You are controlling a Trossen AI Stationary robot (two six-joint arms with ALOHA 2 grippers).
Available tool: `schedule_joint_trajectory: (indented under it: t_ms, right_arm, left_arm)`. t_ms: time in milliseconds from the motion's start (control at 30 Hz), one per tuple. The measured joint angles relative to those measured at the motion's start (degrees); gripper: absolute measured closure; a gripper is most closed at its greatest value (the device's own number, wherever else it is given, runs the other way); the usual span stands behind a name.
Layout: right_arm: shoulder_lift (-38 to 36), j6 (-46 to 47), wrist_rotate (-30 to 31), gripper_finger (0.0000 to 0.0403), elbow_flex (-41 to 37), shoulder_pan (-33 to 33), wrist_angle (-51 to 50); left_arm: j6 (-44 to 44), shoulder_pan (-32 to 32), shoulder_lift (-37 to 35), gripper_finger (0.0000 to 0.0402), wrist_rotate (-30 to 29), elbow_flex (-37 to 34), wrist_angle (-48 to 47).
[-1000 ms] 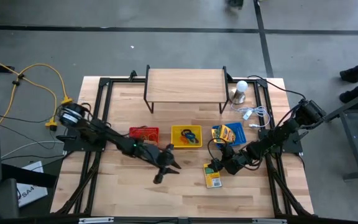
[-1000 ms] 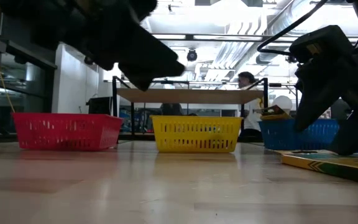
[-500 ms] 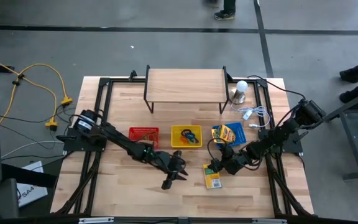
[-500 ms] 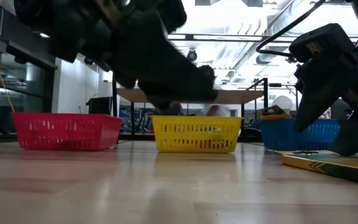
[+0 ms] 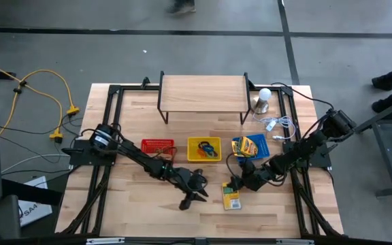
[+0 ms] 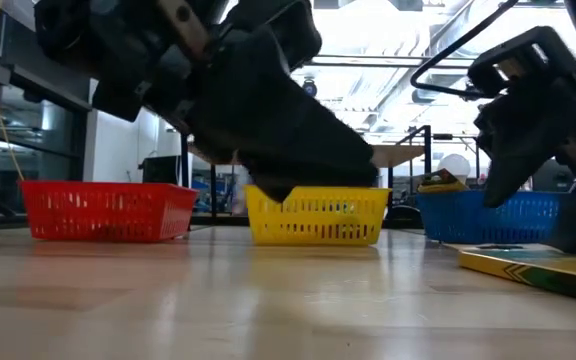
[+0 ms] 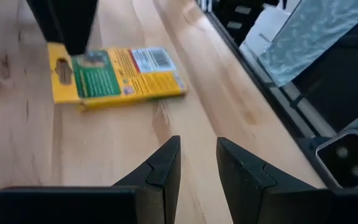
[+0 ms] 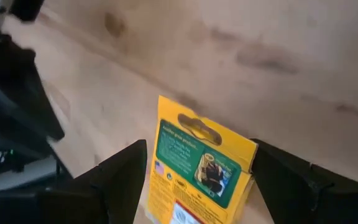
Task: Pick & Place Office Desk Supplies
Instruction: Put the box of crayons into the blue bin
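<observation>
Item: your flat yellow-and-green crayon box (image 5: 232, 195) lies on the wooden table (image 5: 135, 204).
Right gripper (image 5: 235, 182): jaws apart, straddling the box's end.
Left gripper (image 5: 194, 196): jaws slightly apart, empty, near the box.

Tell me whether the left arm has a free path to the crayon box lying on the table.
Probably yes: only bare wood separates the left gripper from the crayon box, though the right gripper straddles its far end.

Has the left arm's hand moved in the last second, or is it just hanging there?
Yes. Seen from above, the left hand has slid right, from below the gap between the red and yellow baskets to below the yellow basket, nearing the crayon box.
</observation>
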Motion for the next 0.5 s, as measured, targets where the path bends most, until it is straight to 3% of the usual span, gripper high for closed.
schedule_joint_trajectory:
  t_ms: [500]
  right_arm:
    - [0.0, 7.8, -5.2, 0.0131, 0.1, 5.9, 0.3]
  left_arm:
    - [0.0, 0.0, 0.6, 0.0302, 1.5, 0.5, 2.8]
